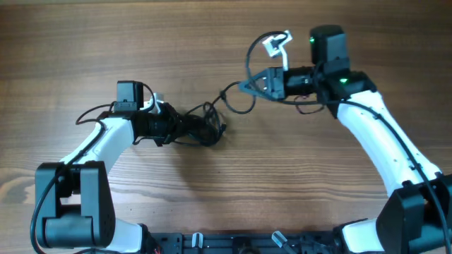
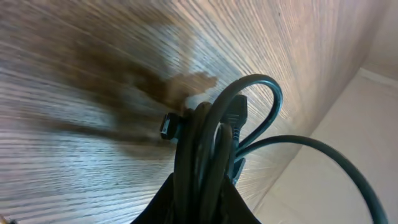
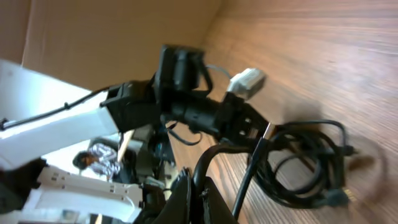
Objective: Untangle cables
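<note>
The cables are a knotted black bundle [image 1: 201, 125] on the wooden table, left of centre. My left gripper [image 1: 176, 127] is shut on the bundle's left side; in the left wrist view the looped cords [image 2: 205, 143] and a plug end [image 2: 169, 124] stick out from between its fingers [image 2: 200, 202]. One strand [image 1: 236, 95] runs up and right from the bundle to my right gripper [image 1: 248, 86], which is shut on it. In the right wrist view that strand [image 3: 214, 155] rises from the jaws [image 3: 198, 198], with the bundle [image 3: 305, 165] beyond.
The wooden table [image 1: 106, 42] fills the overhead view. A white camera [image 1: 277, 44] with its thin wire sits on my right arm above the gripper. The arm bases stand at the front edge, left [image 1: 70, 212] and right [image 1: 417, 219].
</note>
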You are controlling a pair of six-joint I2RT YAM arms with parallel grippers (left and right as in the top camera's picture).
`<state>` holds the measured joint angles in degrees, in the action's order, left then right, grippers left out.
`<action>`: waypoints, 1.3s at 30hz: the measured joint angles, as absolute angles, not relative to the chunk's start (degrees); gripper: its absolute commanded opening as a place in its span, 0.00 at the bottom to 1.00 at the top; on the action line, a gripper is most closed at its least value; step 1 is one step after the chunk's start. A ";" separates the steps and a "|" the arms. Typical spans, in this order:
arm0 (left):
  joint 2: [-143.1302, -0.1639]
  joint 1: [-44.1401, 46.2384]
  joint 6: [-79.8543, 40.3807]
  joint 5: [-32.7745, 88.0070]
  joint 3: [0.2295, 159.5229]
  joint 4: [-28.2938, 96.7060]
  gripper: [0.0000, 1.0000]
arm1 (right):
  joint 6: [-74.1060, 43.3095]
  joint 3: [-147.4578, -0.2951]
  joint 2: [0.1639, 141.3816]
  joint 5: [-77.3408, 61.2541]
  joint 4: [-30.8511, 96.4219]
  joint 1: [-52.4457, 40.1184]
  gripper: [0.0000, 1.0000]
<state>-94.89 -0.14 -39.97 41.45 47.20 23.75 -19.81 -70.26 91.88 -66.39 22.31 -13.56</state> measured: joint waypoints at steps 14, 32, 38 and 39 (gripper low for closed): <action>-92.68 -0.49 -41.41 46.48 47.07 24.86 0.04 | -12.82 -70.32 91.88 -43.66 27.18 -27.09 0.04; -88.16 -0.49 -45.36 54.76 47.07 25.04 0.04 | -2.57 -73.67 93.82 -33.95 27.81 -33.91 0.04; -88.16 -0.49 -45.34 55.66 47.07 24.53 0.04 | 2.02 -73.65 93.84 -28.03 31.29 -36.32 0.04; -88.16 -0.49 -45.34 55.66 47.07 24.38 0.04 | 2.46 -73.65 93.93 -27.64 31.27 -36.69 0.04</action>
<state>-88.16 -0.49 -45.34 55.66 47.07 24.38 2.46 -73.65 93.93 -27.64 31.27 -36.69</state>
